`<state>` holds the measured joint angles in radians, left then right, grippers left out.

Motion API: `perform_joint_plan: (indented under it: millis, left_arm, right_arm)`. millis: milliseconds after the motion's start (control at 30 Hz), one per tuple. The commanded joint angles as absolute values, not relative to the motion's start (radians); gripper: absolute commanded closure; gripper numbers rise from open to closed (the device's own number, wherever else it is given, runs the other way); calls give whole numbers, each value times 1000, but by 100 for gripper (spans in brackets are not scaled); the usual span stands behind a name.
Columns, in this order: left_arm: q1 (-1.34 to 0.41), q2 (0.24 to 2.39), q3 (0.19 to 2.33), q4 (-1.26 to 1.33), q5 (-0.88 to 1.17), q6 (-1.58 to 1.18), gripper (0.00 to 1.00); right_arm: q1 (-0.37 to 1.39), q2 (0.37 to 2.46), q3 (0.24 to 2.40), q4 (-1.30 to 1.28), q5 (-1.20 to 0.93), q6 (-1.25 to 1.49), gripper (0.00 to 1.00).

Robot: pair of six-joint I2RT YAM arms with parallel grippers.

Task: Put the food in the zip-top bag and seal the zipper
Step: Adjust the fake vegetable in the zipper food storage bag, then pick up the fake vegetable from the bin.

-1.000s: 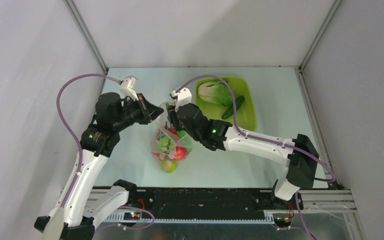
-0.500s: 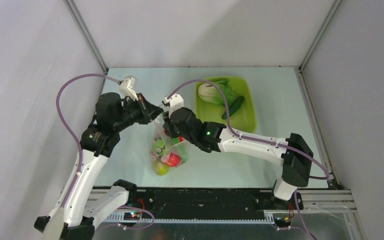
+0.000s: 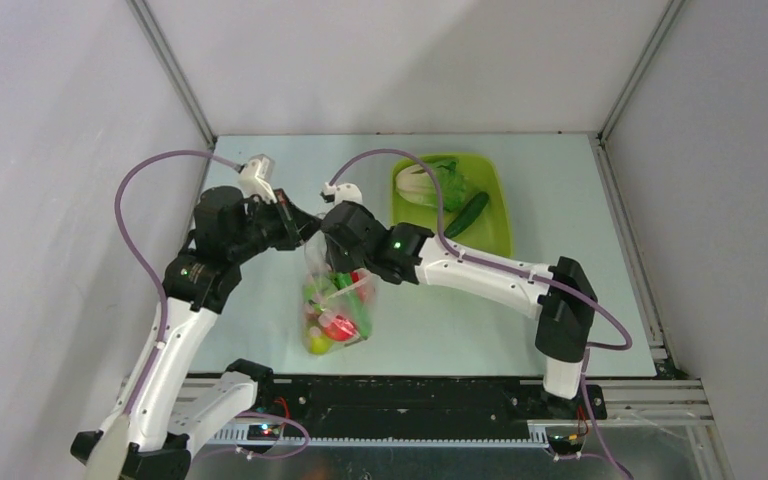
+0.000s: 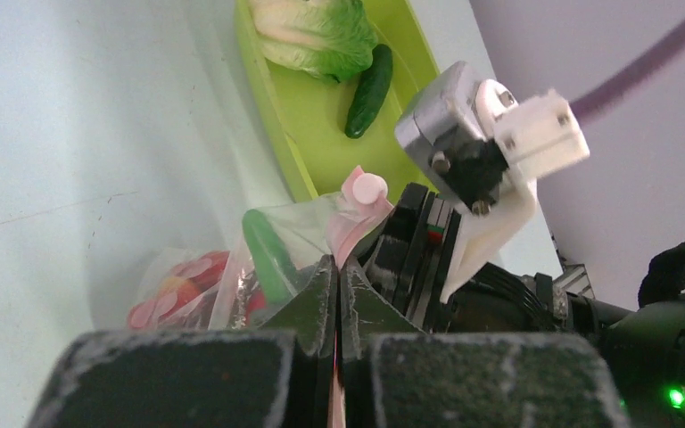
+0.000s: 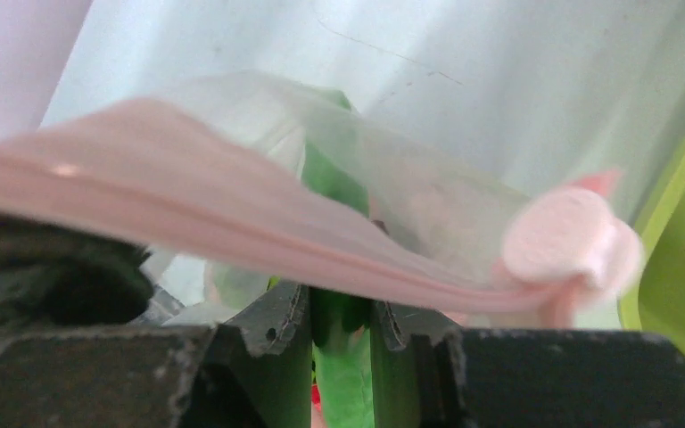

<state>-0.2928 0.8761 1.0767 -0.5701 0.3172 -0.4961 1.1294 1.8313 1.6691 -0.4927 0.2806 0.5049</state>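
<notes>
The clear zip-top bag (image 3: 338, 305) hangs over the table centre with red and green food (image 3: 334, 322) inside. My left gripper (image 3: 305, 225) is shut on the pink zipper (image 4: 354, 223) at the bag's top, and the strip shows between its fingertips (image 4: 325, 278). My right gripper (image 3: 328, 250) is at the bag mouth beside it. In the right wrist view the zipper (image 5: 232, 223) runs across the right gripper (image 5: 341, 312), whose jaws stand a narrow gap apart with green in the gap; I cannot tell whether they pinch anything. Lettuce (image 3: 432, 183) and a cucumber (image 3: 467, 213) lie in the tray.
The lime-green tray (image 3: 498, 238) sits at the back right of the pale table, close to the right of the bag. The right forearm (image 3: 480, 272) stretches across the table in front of the tray. Grey walls enclose the table on three sides.
The right arm has swung to the left and its gripper has shifted left at the bag mouth, with the jaws narrower. The bag and its food slid left and nearer. The left gripper has held still.
</notes>
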Motion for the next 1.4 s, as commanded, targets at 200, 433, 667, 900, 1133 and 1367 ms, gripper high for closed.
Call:
perform_joint_plan:
  millis: [200,433,667,900,1133,1367]
  left_arm:
    - [-299,841,1086,-489,391,-506,100]
    - [-300,841,1082,-488,365,-509,100]
    - [-298,843,1086,-493,351,-511,100]
    - [-296,837,1084,-498,321,-507,100]
    - [-292,842,1079,-496,323,-498,100]
    - [-289,840,1072,-485,329,-492,100]
  right_arm:
    - [1098,1863,1727,-700,400,686,89]
    - [1113,1756,1687,-553,382,505,53]
    - [1167,1560,1572,-305,313,247,31]
    - [1155,1390,1416,-62,335,166,1]
    - [1005,1341,1404,-215,497,313,1]
    - [721,1430,1371,-478,523,559,0]
